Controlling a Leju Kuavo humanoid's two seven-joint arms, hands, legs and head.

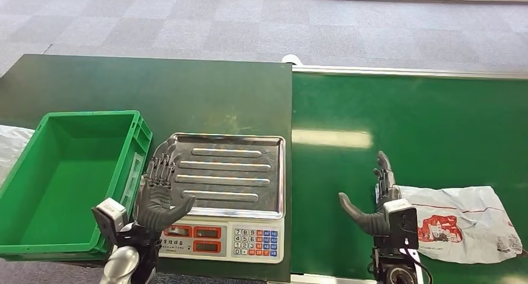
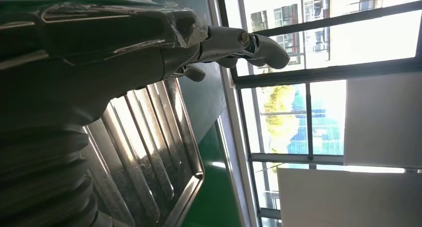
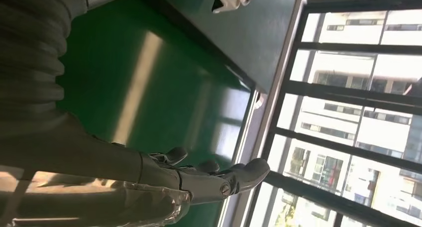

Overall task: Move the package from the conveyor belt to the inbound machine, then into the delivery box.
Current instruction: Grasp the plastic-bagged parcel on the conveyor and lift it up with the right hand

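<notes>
On the green conveyor belt (image 1: 386,116), at the robot's right, lies 1 package (image 1: 464,225), a white plastic mailer bag with a red print, flat and not yet lifted. Nothing of the task looks done: the weighing scale (image 1: 227,172) that I take for the inbound machine has a bare steel tray, and the green delivery box (image 1: 37,172) at the left holds nothing. Both transfers are left. The right hand (image 1: 373,200) hovers just beside the package's near edge, fingers spread and upright, holding nothing. The left hand (image 1: 159,194) hangs over the scale's left edge, fingers apart, also holding nothing. Counted: 1 package, 1 scale, 1 box, 1 belt, 2 hands, 1 dark worktop (image 1: 155,88) under scale and box.
</notes>
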